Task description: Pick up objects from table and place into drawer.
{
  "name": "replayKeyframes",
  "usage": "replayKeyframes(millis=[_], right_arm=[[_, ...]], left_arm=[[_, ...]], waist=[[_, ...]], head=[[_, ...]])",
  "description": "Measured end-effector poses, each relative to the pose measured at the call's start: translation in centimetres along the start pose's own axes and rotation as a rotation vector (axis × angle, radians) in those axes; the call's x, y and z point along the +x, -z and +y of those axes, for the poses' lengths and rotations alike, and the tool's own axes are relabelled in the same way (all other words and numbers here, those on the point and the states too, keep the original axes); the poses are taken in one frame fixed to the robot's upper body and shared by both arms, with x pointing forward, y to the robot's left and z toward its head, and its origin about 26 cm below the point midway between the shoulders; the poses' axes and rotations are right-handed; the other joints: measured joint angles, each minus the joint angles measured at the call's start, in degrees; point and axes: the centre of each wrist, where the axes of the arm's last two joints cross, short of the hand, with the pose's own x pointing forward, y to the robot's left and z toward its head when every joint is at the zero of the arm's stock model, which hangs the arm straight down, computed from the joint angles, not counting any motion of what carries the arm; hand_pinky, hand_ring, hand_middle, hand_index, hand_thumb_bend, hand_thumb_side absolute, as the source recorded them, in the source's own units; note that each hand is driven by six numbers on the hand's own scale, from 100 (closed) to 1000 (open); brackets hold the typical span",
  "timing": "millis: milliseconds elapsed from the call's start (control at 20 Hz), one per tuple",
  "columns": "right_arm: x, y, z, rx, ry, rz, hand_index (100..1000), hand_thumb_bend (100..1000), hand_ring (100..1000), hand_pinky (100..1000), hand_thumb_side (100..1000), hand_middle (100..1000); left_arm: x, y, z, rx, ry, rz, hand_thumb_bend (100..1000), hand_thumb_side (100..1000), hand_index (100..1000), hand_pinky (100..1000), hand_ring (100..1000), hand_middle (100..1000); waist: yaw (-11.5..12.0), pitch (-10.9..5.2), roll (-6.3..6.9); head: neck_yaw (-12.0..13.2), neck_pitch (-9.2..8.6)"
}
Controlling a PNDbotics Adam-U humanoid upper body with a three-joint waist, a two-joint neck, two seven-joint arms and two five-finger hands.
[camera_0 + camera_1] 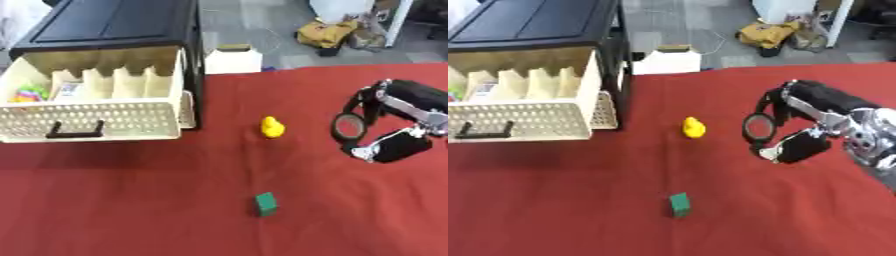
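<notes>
Right hand (pixel 798 125) with a black ring, drawer pulled out.
The black ring (pixel 757 125) sits between its curled fingers (pixel 776 102) and thumb, pinched upright above the red table (pixel 579 200). The yellow duck (pixel 694 128) lies just left of the fingers, the green block (pixel 680 204) lower left, the cream drawer (pixel 96 120) far left; its contents are hard to make out.

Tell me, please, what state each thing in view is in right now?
Drawer: pulled open, some items in its left end.
Right hand: curled round the tape roll, above the cloth.
Tape roll: held on edge.
Yellow duck: upright on the red cloth.
Green block: lying free.
Left hand: not in view.
</notes>
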Motion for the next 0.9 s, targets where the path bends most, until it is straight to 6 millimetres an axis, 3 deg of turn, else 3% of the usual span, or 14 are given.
replayKeyframes(millis=[900], right_arm=[[2.7,1.5,-4.8,-0.086,-0.007,-0.067,612,346,588,623,308,407]], left_arm=[[0.2,0.2,0.1,0.0,-0.002,-0.009,302,1000,695,100,100,100]], waist=[[0.48,-1.24,-2.38]], head=[[-0.33,-0.51]])
